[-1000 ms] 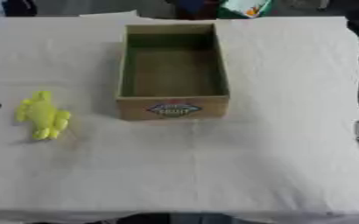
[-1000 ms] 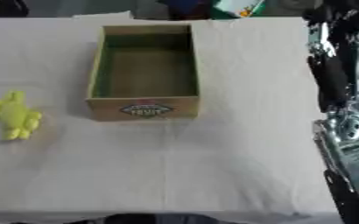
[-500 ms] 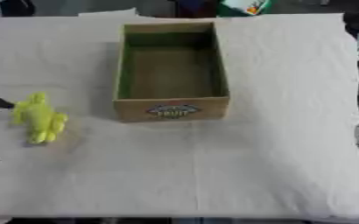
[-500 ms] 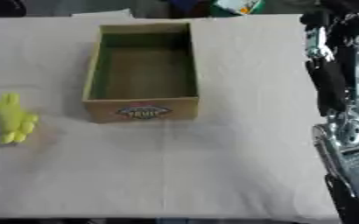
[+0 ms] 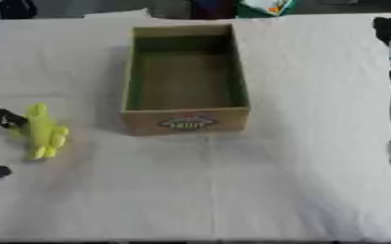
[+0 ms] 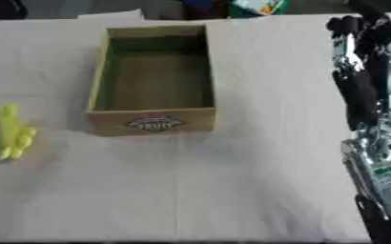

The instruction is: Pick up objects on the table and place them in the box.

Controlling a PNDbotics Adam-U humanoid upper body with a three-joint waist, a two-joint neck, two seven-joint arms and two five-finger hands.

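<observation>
One yellow toy [image 5: 43,131], apparently lengthwise toward far edge.

This looks like a robot test or lab bench more than a home. A wide table [image 5: 315,190] is spread with a plain pale cloth, laid bare like a staged work surface, with only a cardboard box [image 5: 186,78] and a small yellow-green toy [image 5: 42,132] on it. Dark clutter and a green-and-white item [image 6: 257,6] sit along the far edge, too blurred to identify.
</observation>
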